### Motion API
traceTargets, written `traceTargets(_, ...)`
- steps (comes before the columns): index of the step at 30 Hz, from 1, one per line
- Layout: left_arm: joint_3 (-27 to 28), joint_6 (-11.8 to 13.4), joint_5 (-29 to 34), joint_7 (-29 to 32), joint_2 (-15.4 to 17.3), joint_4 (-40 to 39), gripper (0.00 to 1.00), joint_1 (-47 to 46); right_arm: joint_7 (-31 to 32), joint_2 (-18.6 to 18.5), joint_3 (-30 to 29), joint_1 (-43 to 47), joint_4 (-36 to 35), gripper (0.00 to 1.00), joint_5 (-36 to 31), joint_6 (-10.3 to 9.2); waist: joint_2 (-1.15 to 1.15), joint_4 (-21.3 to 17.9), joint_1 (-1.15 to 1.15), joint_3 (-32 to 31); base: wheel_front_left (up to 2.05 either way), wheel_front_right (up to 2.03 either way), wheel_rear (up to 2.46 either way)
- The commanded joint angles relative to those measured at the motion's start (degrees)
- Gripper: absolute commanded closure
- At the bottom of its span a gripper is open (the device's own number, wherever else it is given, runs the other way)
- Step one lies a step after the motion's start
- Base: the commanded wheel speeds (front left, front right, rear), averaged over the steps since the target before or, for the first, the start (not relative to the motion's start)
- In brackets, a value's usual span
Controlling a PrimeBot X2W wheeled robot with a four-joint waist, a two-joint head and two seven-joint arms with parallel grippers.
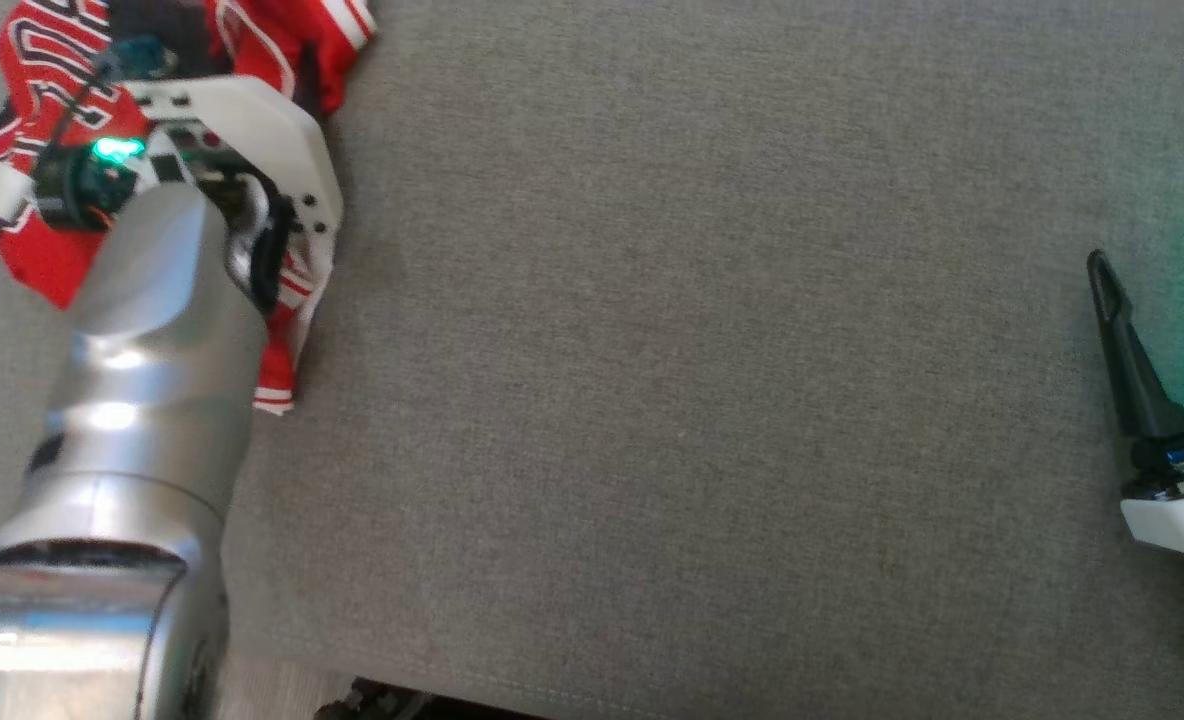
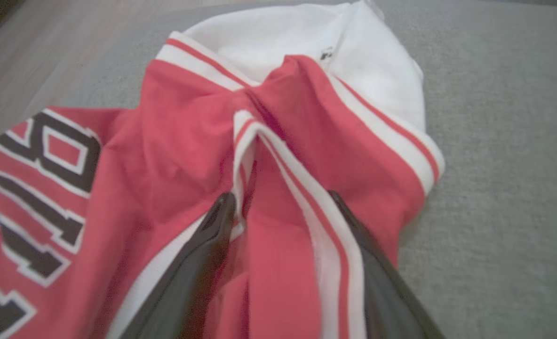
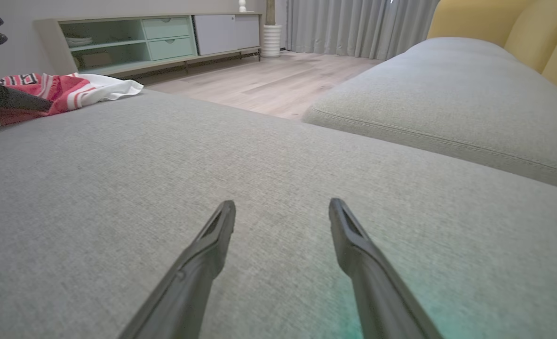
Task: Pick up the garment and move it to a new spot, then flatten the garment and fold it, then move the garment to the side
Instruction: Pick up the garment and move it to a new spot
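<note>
The garment (image 1: pixel 47 255) is a red jersey with white striped trim and black lettering, bunched at the far left of the grey cushion (image 1: pixel 702 350). My left arm reaches over it. In the left wrist view my left gripper (image 2: pixel 281 202) stands open, its two dark fingers (image 2: pixel 212 235) straddling a raised fold of the garment (image 2: pixel 179 141), with white fabric beyond. My right gripper (image 1: pixel 1152 245) hovers open over bare cushion at the far right, nothing between its fingers (image 3: pixel 354 245). From the right wrist view the garment (image 3: pixel 67 89) lies far off to the left.
The cushion's front edge (image 1: pixel 452 690) runs along the bottom of the head view. A second grey cushion (image 3: pixel 448 84) and a yellow backrest (image 3: pixel 495 19) lie beyond my right gripper (image 3: pixel 282 205). Wood floor (image 3: pixel 269 80) and a low cabinet (image 3: pixel 156 37) are further off.
</note>
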Motion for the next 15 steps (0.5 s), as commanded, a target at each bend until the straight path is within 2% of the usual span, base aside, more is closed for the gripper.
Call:
traceTargets(1, 0.7, 0.5, 0.2, 1.1, 3.1, 1.8, 0.42, -0.2, -0.1, -1.0, 0.5, 1.4, -0.4, 0.0, 0.3, 0.2, 0.0, -0.7, 0.01, 0.7, 0.0, 0.0, 0.0)
traceTargets(2, 0.3, 0.8, 0.5, 0.4, 3.5, 2.5, 1.0, -0.4, -0.1, -0.9, 0.3, 1.3, -0.4, 0.0, 0.2, 0.2, 0.0, -0.8, 0.01, 0.6, 0.0, 0.0, 0.0)
traceTargets(7, -1.5, 2.5, 2.7, -8.1, 5.7, 3.0, 1.0, -2.2, -0.1, 0.9, 1.0, 1.1, 0.5, 0.0, 0.3, 0.2, 0.0, -0.5, 0.01, -1.9, 0.0, 0.0, 0.0)
traceTargets(15, -5.2, 0.8, 5.7, -17.1, 8.1, 1.7, 1.0, -7.0, -0.1, 6.9, 4.1, -0.2, 3.4, 0.0, 0.8, 0.2, 0.0, -2.2, 0.01, -12.9, 0.0, 0.0, 0.0)
